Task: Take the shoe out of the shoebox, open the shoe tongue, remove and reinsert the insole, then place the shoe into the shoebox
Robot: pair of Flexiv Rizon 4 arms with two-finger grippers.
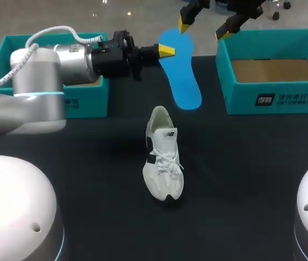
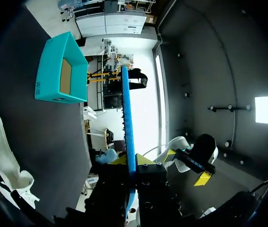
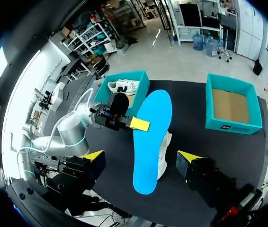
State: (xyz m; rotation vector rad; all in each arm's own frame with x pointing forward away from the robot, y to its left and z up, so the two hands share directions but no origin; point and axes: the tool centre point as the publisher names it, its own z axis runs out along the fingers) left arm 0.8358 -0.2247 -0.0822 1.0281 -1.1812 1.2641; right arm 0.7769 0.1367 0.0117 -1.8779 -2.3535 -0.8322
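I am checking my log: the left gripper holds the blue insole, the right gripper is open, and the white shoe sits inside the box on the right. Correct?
Not quite. The head view shows the white shoe on the black table, not inside the box on the right. The rest holds: the left gripper holds the blue insole and the right gripper is open.

Left arm (image 1: 39, 70) lies level, jaws clamped; right arm (image 1: 246, 8) hangs above, jaws wide apart

The insole (image 1: 180, 70) looked like smooth, matt blue foam. The shoe (image 1: 162, 163) was white cloth with woven laces. The shoebox (image 1: 241, 99) at the table's (image 1: 252, 179) far right corner was teal card, raw brown inside.
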